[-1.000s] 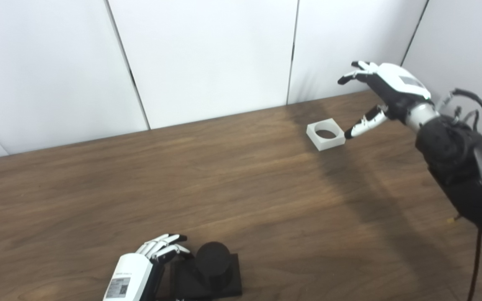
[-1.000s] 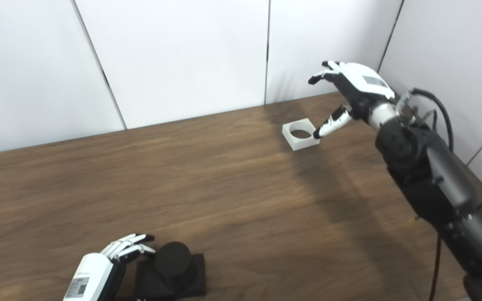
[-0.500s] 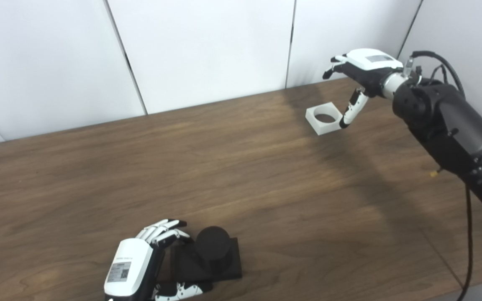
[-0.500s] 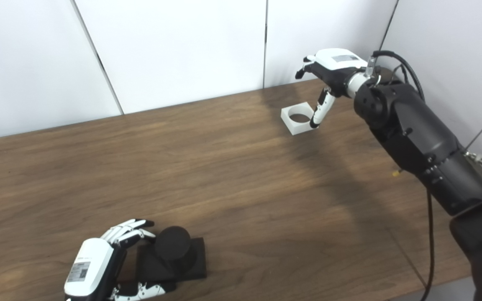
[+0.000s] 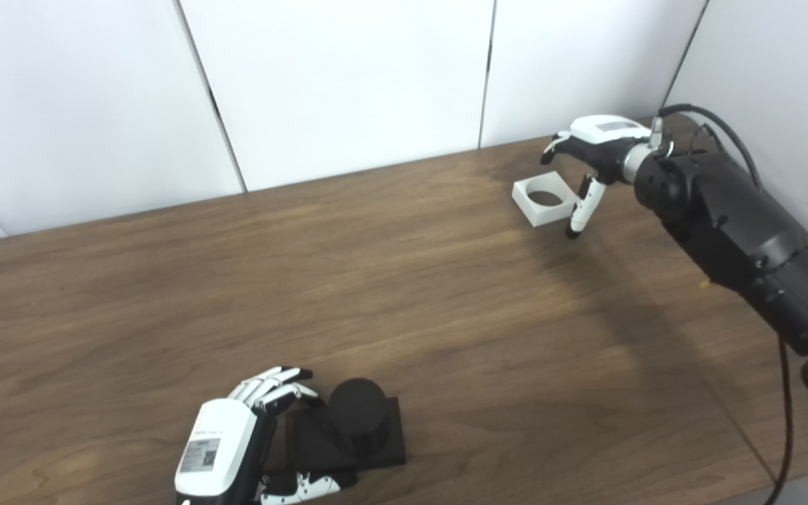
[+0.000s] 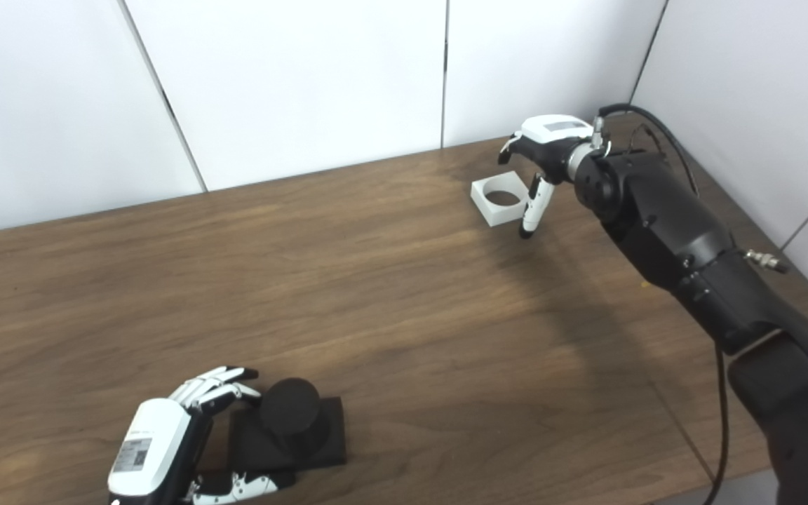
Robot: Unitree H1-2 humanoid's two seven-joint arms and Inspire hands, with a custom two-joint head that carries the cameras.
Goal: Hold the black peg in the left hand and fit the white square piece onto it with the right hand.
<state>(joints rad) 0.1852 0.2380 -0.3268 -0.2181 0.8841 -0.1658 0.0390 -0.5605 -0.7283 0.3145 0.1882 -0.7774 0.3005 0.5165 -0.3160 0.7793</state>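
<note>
- Wooden table with white wall panels right behind it and another white panel on the far right. Pretty bare setup otherwise.
- A black cable loops off the right arm near the wrist, and another thin cable hangs down past the table edge at the bottom right.
- The white square piece sits flat on the table right of centre, close to the back wall, its round hole facing up.
- The right hand is over the piece's right side, fingers spread and curled downward, holding nothing as far as I can see. Its thumb points down just beside the piece's right edge, though I can't tell if it actually touches.
- The black peg stands upright on its flat black square base near the front edge, well apart from the white piece, with bare wood between them.
- The left hand is right up against the base's left side. Fingers are stretched over the base's far corner toward the peg, with the thumb at the base's near edge. Whether it's really gripping I can't tell.
- There's a small sticker on the back of the left hand and a grey label on the right one, both too small to read.
</note>
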